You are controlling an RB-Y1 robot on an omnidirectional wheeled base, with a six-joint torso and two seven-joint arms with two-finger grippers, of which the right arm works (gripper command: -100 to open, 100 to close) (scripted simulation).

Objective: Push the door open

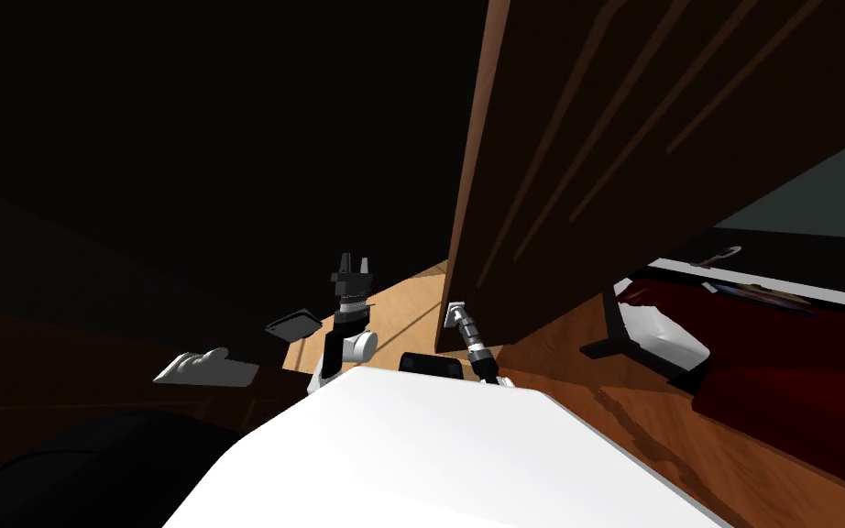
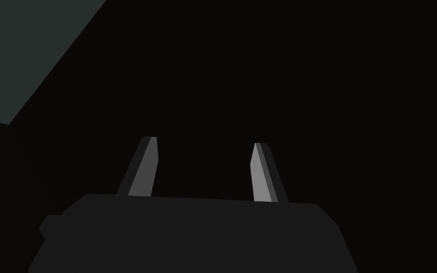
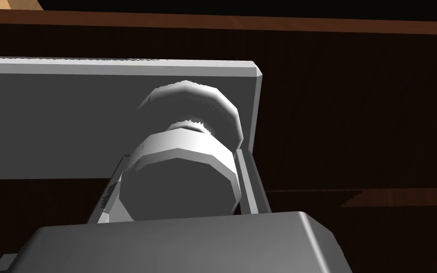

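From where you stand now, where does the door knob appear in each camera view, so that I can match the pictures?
Head view: the door knob sits near the picture's middle, on the brown door's edge, in the right gripper.
Right wrist view: the knob is close and central, pressed between that gripper's fingers.
Left wrist view: the open left gripper faces a dark area instead.
Shared landmark: the brown door behind the knob.

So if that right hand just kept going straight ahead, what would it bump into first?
Nothing new: its fingers grip the grey door knob. Straight beyond sits the knob's grey plate on the brown door.
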